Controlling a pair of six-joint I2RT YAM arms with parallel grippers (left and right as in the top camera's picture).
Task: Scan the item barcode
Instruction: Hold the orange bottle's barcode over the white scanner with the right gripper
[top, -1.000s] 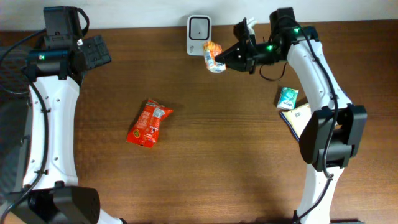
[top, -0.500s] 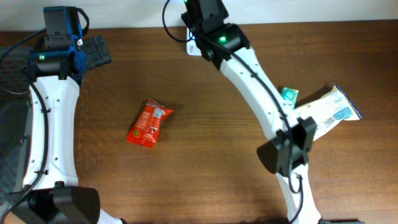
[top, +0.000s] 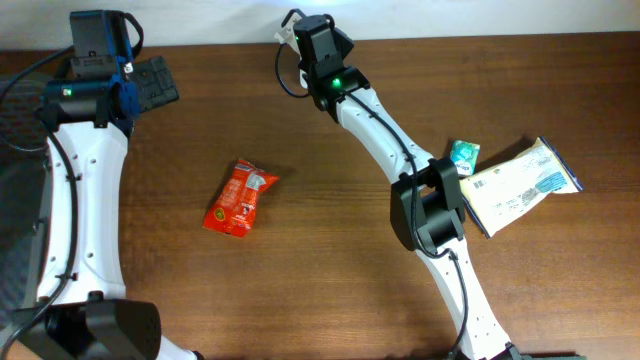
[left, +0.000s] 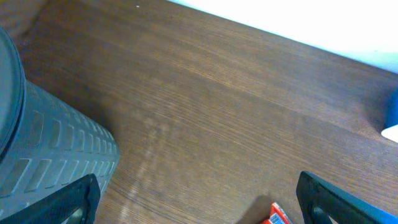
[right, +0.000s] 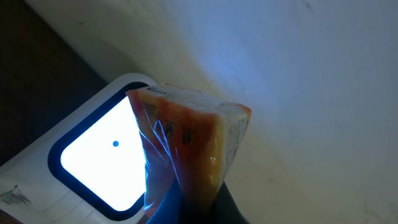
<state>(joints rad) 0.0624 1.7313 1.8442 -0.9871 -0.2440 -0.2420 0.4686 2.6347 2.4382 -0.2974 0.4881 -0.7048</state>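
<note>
Right wrist view: your right fingers (right: 165, 208) are clenching the orange snack pack (right: 186, 149) at the far edge of the desk (top: 330, 250), presenting its face to the lit scanner (right: 93, 168) so the barcode can read. Your left fingers (left: 329, 199) are hanging released far left, out of the way.

The left arm (top: 85, 200) and right arm (top: 385, 140) are built of smooth white links joined by boxy black housings. A green light (top: 337, 82) glows on each, thin black cables (top: 281, 62) loop alongside, and the left fingers (left: 339, 202) are dark slabs edged in blue.
</note>
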